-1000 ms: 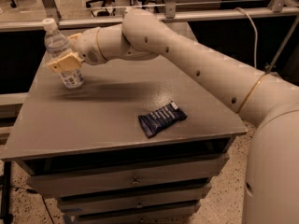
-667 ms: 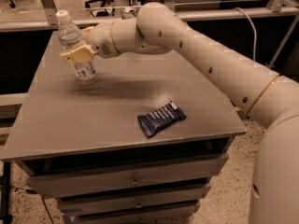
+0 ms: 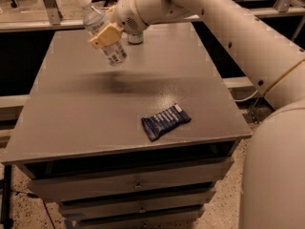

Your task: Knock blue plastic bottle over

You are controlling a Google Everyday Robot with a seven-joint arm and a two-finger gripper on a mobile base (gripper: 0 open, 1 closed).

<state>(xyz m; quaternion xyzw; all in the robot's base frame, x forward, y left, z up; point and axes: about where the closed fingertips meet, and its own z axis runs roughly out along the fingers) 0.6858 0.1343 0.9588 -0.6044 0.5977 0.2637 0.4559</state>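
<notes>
Above the far left of the grey table, we find the tan two-finger gripper clamped around the clear bluish plastic bottle, which hangs tilted in the air, white cap up-left. We cannot read its pale label. A short metal can stands just behind. A flat dark blue snack wrapper lies well apart, nearer the front.

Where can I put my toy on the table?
Bare: the table left of the wrapper, and its middle. Crowded: the back, where the gripper holds the tilted bottle near the can.
</notes>
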